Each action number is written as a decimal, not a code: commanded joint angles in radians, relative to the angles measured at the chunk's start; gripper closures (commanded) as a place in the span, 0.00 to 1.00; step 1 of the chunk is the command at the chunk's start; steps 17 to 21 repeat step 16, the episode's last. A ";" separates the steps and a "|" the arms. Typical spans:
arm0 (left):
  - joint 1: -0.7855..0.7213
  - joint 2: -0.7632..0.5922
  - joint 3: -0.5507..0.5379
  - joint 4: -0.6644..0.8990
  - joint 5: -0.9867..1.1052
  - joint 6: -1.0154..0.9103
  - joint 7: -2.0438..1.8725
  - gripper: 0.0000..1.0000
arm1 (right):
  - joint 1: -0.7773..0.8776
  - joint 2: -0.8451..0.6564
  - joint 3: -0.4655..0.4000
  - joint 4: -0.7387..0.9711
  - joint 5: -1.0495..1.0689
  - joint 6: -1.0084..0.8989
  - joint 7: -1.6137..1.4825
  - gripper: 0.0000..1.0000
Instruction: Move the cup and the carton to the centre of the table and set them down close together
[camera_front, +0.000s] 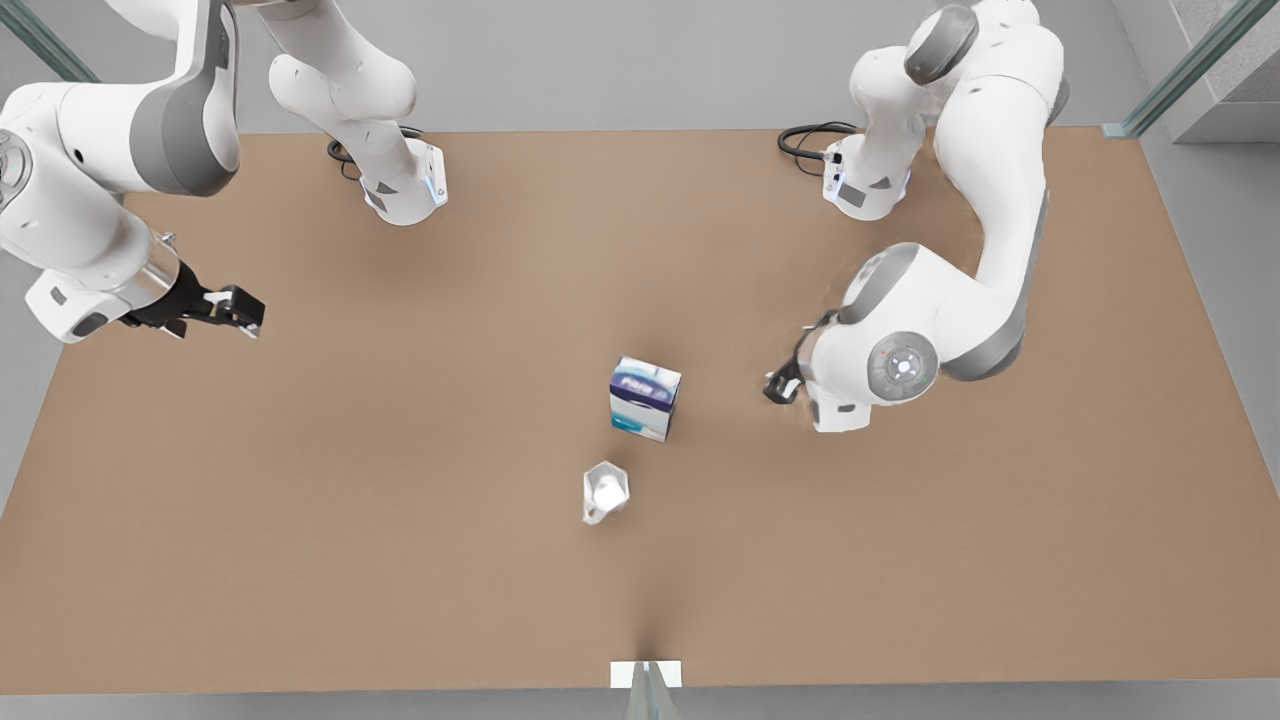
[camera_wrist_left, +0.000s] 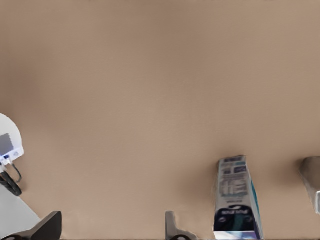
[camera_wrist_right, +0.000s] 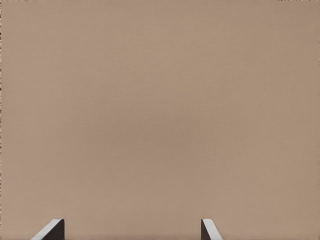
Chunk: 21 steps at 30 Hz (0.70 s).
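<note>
Both things already stand near the middle of the table (camera_front: 300, 560), so to my eye the carrying is done and what remains is a question of closeness. The carton (camera_front: 645, 398) stands upright at the centre, and the cup (camera_front: 605, 492) sits just nearer the white tab (camera_front: 646, 674), apart from the carton with a strip of bare board between them. The left gripper (camera_front: 782, 386), on the front view's right, hangs raised a little way off from the carton; its wrist view shows the carton (camera_wrist_left: 236, 197) ahead and the cup (camera_wrist_left: 312, 179) beyond it, with the fingers (camera_wrist_left: 174, 227) spread and nothing between them. The right gripper (camera_front: 240, 310) waits well off at the front view's left edge, raised, its fingertips (camera_wrist_right: 209, 230) spread wide over bare board. If the gap is judged too wide, the next move would be a light nudge or regrip without tipping either. The carton is a crisp box, printed white, teal and dark navy, flat-sided and easy to pinch; the cup is pale grey, faceted and tapered, whitish inside, so a grip could slip. The tabletop is matte tan.
</note>
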<state>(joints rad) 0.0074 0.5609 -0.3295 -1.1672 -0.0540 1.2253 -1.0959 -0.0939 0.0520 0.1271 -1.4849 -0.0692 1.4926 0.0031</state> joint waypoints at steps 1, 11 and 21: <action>0.005 -0.001 0.067 0.001 -0.056 -0.007 0.758 0.00 | 0.000 0.000 0.000 0.000 0.000 0.000 0.000 0.00; -0.032 -0.366 0.293 -0.178 -0.010 0.198 1.110 0.00 | 0.003 0.026 0.000 0.012 -0.001 0.034 -0.002 0.00; -0.030 -0.357 0.291 -0.178 0.010 0.203 1.110 0.00 | -0.006 0.025 0.000 0.011 0.005 0.015 -0.005 0.00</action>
